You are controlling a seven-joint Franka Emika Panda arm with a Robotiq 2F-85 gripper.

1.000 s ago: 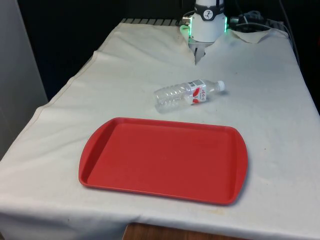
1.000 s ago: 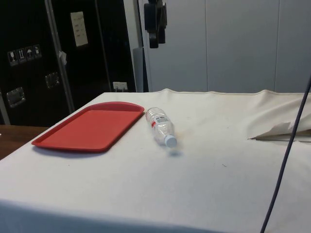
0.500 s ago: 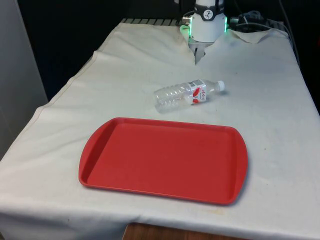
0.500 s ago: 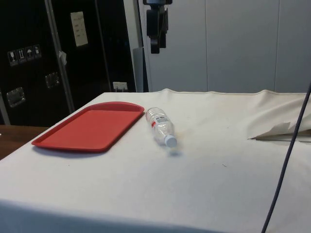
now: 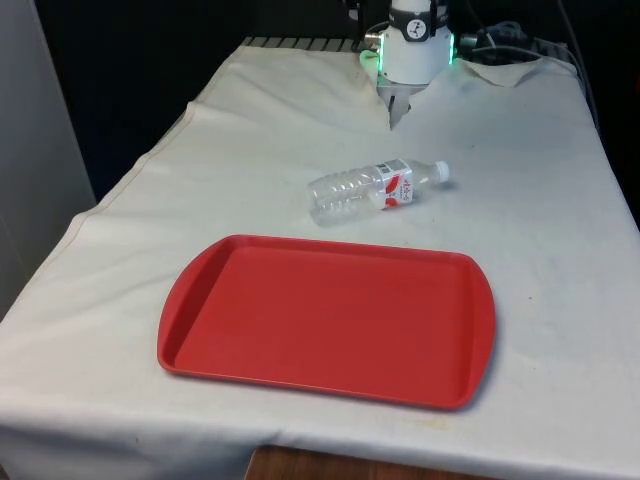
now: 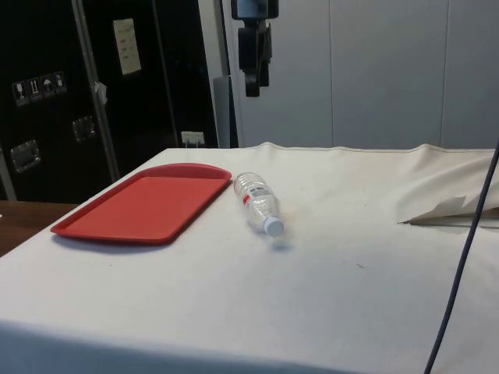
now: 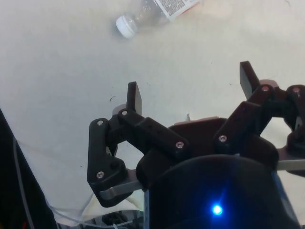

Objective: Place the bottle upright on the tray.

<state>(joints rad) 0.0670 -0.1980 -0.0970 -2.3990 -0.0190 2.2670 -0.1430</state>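
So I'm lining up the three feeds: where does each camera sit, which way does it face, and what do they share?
Front view: at the table's near end, facing the tray, the bottle and the gripper beyond.
Side view: at the table's side, facing dark cabinets; the gripper hangs high.
Wrist view: on the wrist, looking down past open fingers at the cloth.
Shared: the bottle lying on its side.

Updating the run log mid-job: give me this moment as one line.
end effector: open, empty, high above cloth | bottle: lying on its side, capped, beside tray | tray: red, bare | placement: not started
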